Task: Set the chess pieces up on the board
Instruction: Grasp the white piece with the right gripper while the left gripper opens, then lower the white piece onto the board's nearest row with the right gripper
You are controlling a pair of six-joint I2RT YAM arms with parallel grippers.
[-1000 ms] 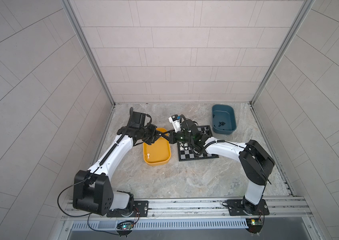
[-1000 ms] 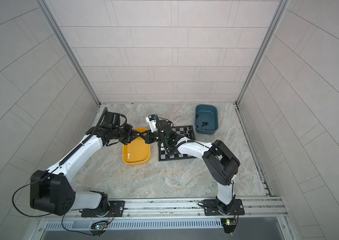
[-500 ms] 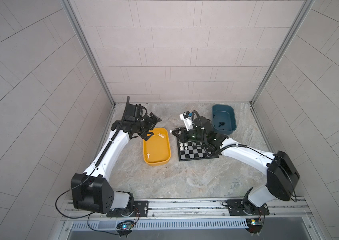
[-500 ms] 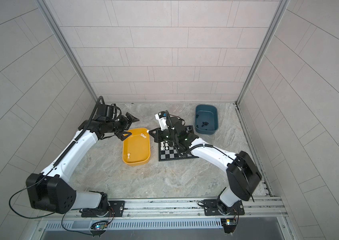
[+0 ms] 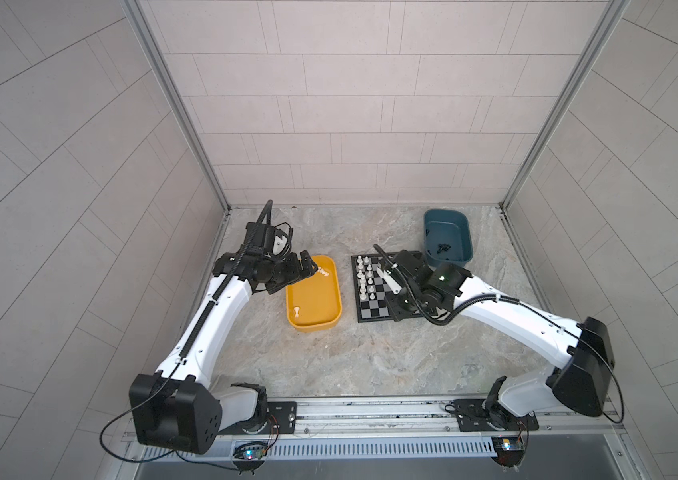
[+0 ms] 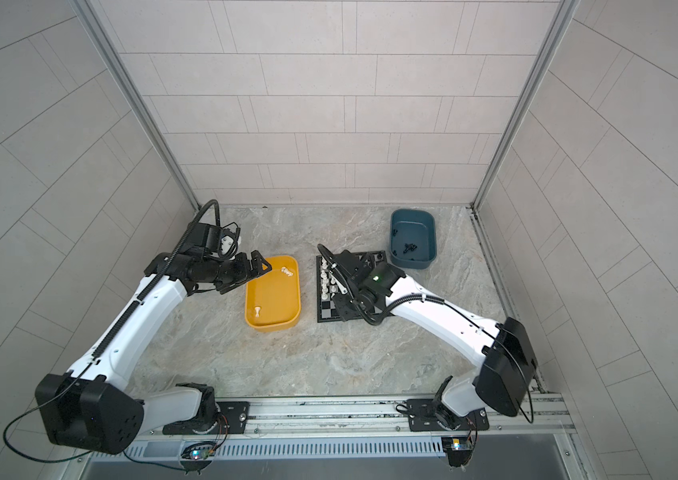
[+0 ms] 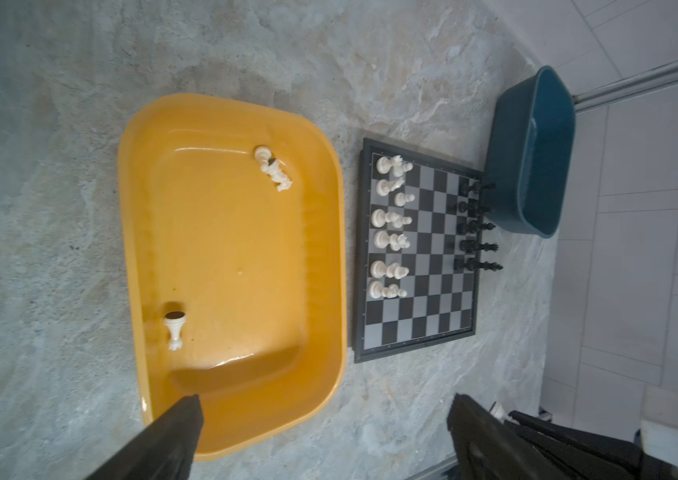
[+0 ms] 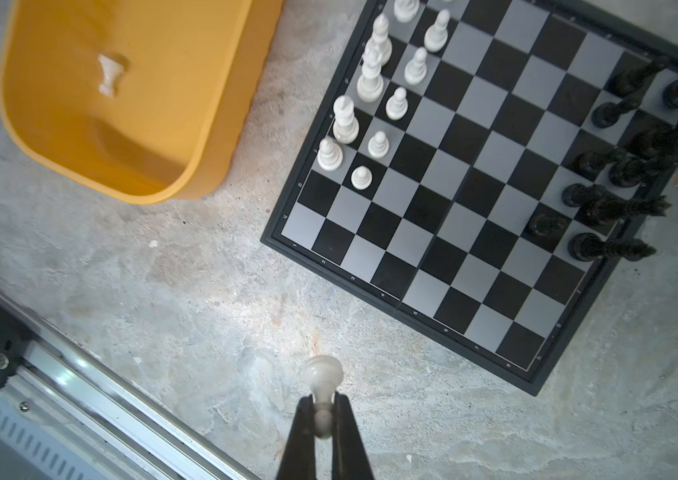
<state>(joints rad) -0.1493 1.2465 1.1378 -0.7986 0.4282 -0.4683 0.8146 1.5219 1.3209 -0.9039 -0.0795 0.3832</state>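
Board [image 5: 374, 309] sits mid-table, white pieces [image 5: 364, 278] in its two left columns and black pieces [image 7: 474, 226] along its right edge. Right gripper [image 8: 323, 401] is clenched on one white piece [image 8: 323, 374], raised by the board's near side. Left gripper [image 7: 325, 405] is spread wide over the far-left corner of the yellow tray [image 5: 314, 325].

Board [image 7: 424, 324] centre bare — white pieces [image 7: 379, 218] crowd edge by yellow tray [image 7: 225, 249], black pieces [image 7: 472, 226] by teal tray [image 7: 528, 166].
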